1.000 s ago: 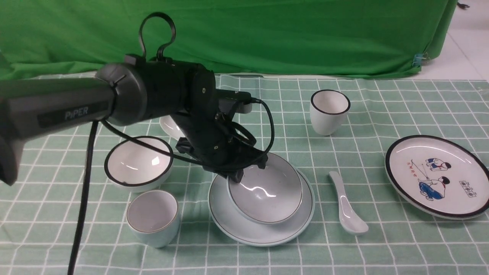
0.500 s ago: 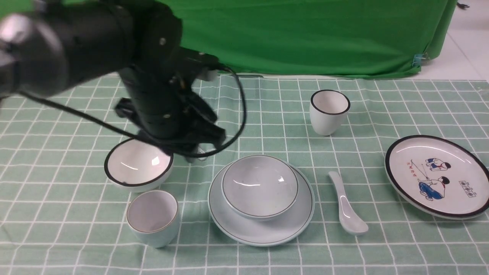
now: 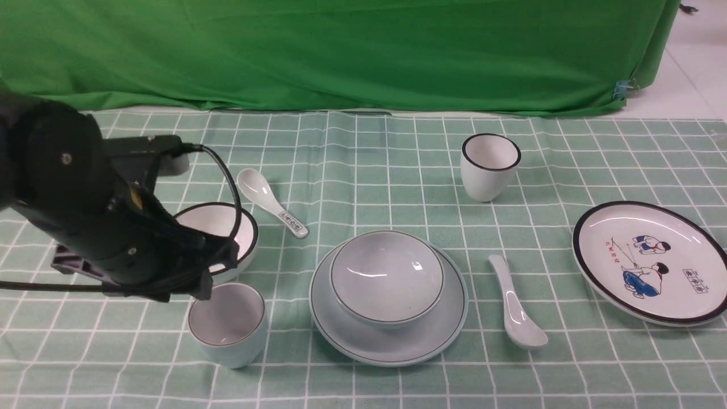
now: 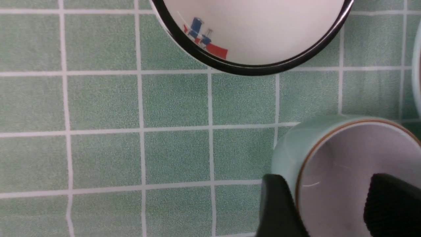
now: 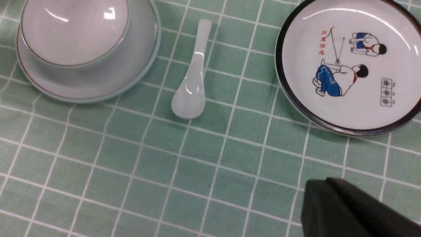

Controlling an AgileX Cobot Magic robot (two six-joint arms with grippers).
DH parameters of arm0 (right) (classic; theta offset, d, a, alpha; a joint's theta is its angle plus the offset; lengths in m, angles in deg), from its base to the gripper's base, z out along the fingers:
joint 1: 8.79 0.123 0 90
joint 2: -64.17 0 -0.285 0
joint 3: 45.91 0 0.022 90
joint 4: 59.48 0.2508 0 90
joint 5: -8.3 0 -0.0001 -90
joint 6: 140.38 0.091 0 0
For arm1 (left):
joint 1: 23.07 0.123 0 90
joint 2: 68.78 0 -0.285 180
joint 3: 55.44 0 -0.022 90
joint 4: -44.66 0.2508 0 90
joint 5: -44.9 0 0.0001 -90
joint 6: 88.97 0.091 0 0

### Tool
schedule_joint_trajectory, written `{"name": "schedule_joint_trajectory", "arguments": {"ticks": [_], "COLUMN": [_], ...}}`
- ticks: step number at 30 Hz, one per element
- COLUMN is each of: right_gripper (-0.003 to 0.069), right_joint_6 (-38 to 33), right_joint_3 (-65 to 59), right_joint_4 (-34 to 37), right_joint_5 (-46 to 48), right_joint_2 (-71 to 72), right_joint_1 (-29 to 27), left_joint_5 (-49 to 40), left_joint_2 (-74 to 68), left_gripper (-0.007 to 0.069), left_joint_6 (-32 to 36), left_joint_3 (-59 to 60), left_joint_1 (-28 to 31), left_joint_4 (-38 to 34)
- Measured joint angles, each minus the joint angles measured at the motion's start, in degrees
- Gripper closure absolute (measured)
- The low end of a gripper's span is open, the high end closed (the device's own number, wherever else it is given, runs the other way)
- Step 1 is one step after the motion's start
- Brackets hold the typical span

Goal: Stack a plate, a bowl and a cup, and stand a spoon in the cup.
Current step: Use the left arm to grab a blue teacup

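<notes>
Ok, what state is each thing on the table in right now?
plate: lying flat, carrying the bowl.
bowl: upright, empty, stacked on the plate.
pale blue cup: upright, empty, not yet stacked.
plain white spoon: lying flat, bowl up.
left pincer: open, above the pale blue cup's rim.
black-rimmed bowl: upright, empty.
black-rimmed cup: upright, empty.
cartoon plate: flat, empty.
patterned-handle spoon: lying flat.

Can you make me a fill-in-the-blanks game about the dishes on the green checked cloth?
1. The bowl sits on top of the pale ___.
2. The left gripper has one finger above the pale blue ___.
3. The plain white spoon lies to the ___ of the bowl.
4. The cartoon plate has a ___ rim.

Missing words: plate; cup; right; black.
</notes>
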State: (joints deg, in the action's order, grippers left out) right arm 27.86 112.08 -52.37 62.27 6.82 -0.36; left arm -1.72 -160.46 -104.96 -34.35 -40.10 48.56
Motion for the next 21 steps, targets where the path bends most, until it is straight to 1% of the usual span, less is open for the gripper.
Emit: {"name": "schedule_joint_trajectory", "arguments": {"ticks": [1, 2, 4, 5, 7, 8, 9, 12, 13, 14, 17, 21], "right_gripper": [0.0624, 0.0624, 0.0622, 0.0621, 0.0618, 0.0617, 0.0615, 0.061, 0.0606, 0.0606, 0.0603, 0.0596], "right_joint_6": [0.0, 0.0, 0.0, 0.0, 0.0, 0.0, 0.0, 0.0, 0.0, 0.0, 0.0, 0.0], "right_joint_3": [0.0, 0.0, 0.0, 0.0, 0.0, 0.0, 0.0, 0.0, 0.0, 0.0, 0.0, 0.0], "right_joint_4": [0.0, 0.0, 0.02, 0.02, 0.02, 0.02, 0.02, 0.02, 0.02, 0.02, 0.02, 0.02], "right_joint_5": [-0.01, -0.06, -0.06, -0.06, -0.06, -0.11, -0.08, -0.19, -0.31, -0.3, -0.56, -0.69], "right_joint_2": [0.0, 0.0, 0.0, 0.0, 0.0, 0.0, 0.0, 0.0, 0.0, 0.0, 0.0, 0.0], "right_joint_1": [0.0, 0.0, 0.0, 0.0, 0.0, 0.0, 0.0, 0.0, 0.0, 0.0, 0.0, 0.0], "left_joint_5": [0.06, 0.37, 0.97, 1.32, 1.6, 1.91, 2.08, 0.62, -0.69, -1.88, -6.21, -7.95], "left_joint_2": [-0.72, -2.24, -4.61, -6.1, -7.5, -8.17, -8.52, -8.15, -7.7, -7.12, -5.52, -4.78], "left_gripper": [0.023, 0.0191, 0.015, 0.0147, 0.0177, 0.0223, 0.0288, 0.0539, 0.0574, 0.0586, 0.0588, 0.059], "left_joint_6": [0.0, -0.25, -0.52, -0.64, -0.65, -0.65, -0.7, -0.64, -0.57, -0.41, 1.1, 2.25], "left_joint_3": [0.06, 0.06, 0.12, 0.12, 0.18, 0.33, 0.38, -0.94, -2.47, -3.97, -10.11, -17.65], "left_joint_1": [0.0, 0.0, 0.0, 0.0, 0.0, 0.0, 0.0, 0.0, 0.0, 0.0, -0.08, -2.46], "left_joint_4": [0.0, 0.05, 0.05, 0.05, 0.05, 0.05, 0.05, 0.22, 0.22, -0.04, -2.41, -3.9]}}
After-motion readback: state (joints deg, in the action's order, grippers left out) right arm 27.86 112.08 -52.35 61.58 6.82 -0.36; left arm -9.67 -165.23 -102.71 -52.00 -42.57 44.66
